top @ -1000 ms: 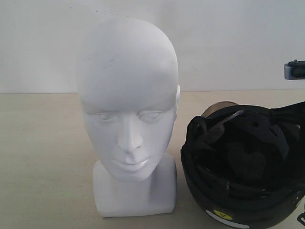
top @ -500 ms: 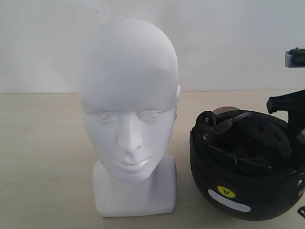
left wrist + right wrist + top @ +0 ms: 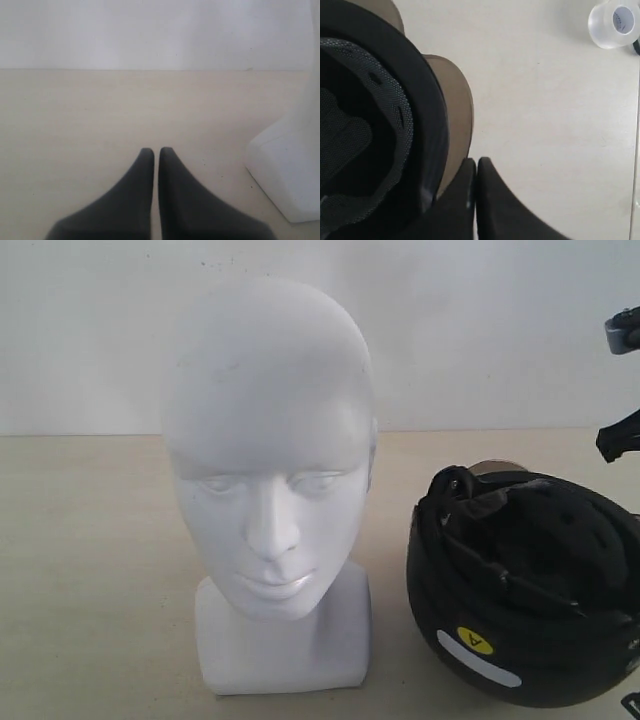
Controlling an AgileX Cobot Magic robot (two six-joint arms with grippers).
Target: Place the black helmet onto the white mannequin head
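- Pale beige tabletop (image 3: 90,540) is backed by a plain white wall (image 3: 500,320).
- The left gripper (image 3: 155,150) is seen clenched on nothing, low over bare table near the neck base.
- The white mannequin head (image 3: 268,490) is stood upright left of centre, uncovered.
- The black helmet (image 3: 525,590) is laid on the table to its right, apart from it, padding exposed.
- The right gripper (image 3: 476,161) is pressed closed and empty beside the tinted visor (image 3: 457,115).
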